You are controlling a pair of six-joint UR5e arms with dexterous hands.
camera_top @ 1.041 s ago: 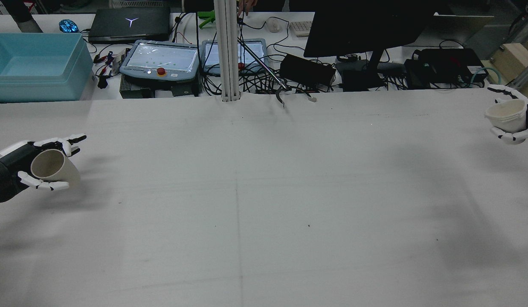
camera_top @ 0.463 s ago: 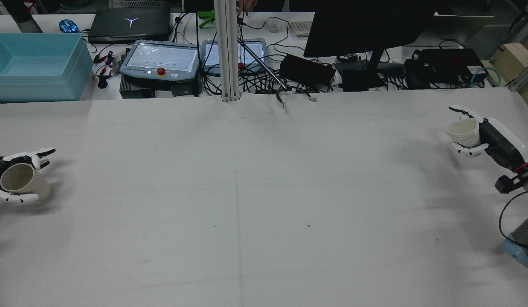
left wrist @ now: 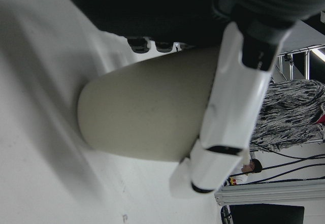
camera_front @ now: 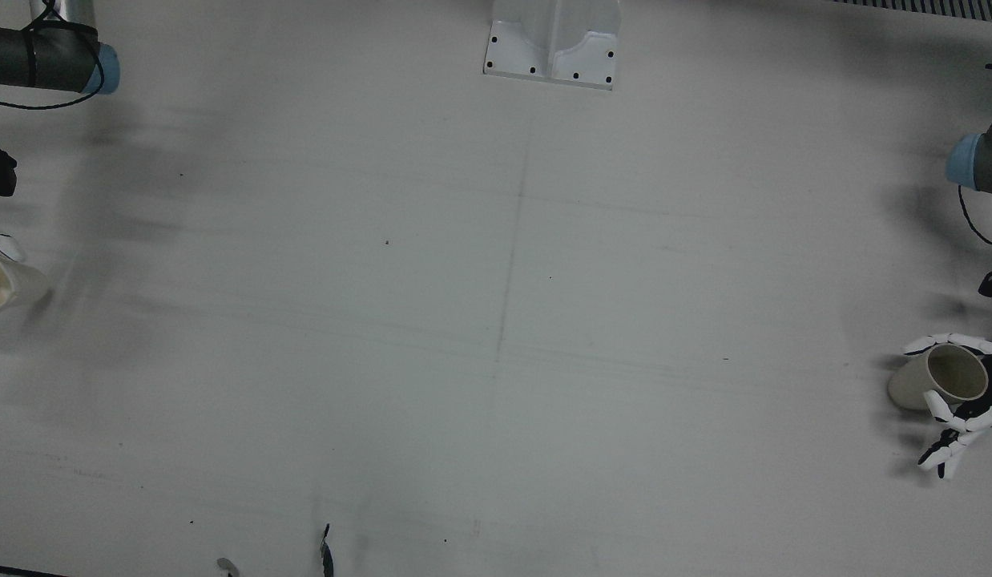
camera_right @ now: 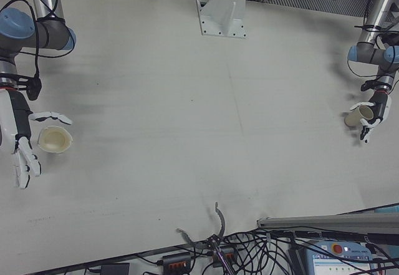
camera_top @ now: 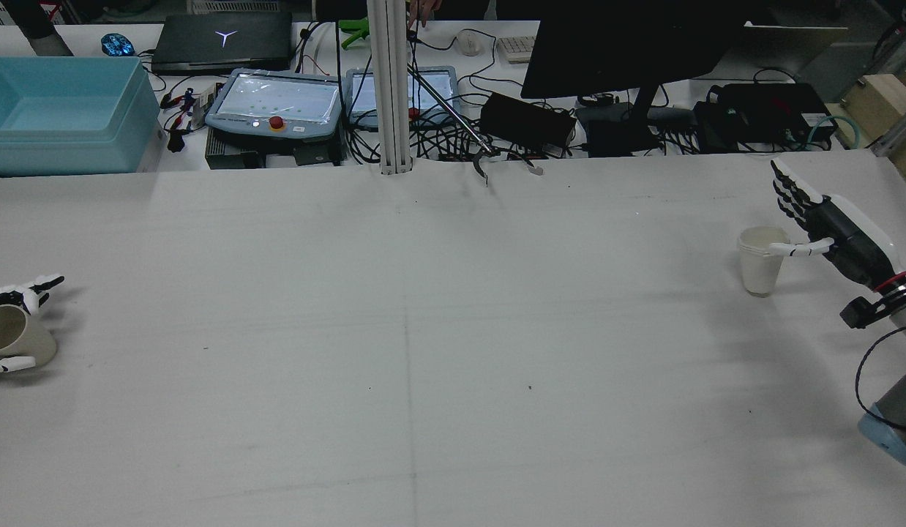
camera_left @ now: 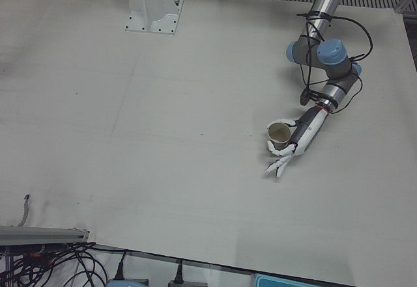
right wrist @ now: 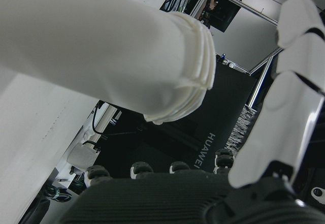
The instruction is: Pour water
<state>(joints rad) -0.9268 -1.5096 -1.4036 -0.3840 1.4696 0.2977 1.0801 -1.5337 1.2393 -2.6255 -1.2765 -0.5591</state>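
A beige cup (camera_top: 17, 338) is tilted at the table's far left in the rear view, its mouth turned toward the palm. My left hand (camera_left: 293, 142) is shut on this cup (camera_left: 279, 133), thumb on one side and a finger on the other, the other fingers sticking out straight. The left hand view shows the cup's base (left wrist: 147, 117) down near the table. A white cup (camera_top: 762, 260) stands upright on the table at the right. My right hand (camera_top: 826, 216) is open beside it, fingers straight, with the thumb tip by the rim. The right-front view shows this cup (camera_right: 55, 139) between the spread thumb and fingers.
Beyond the table's far edge stand a teal bin (camera_top: 65, 110), two teach pendants (camera_top: 277, 102), a monitor (camera_top: 629, 44) and tangled cables. A white column (camera_top: 391, 88) rises at the back middle, and its mount plate (camera_front: 552, 48) sits between the arms.
My right hand brought the white cup inward and down, set it on the table and opened. My left hand carried the beige cup outward and lower, toward the table's left edge.
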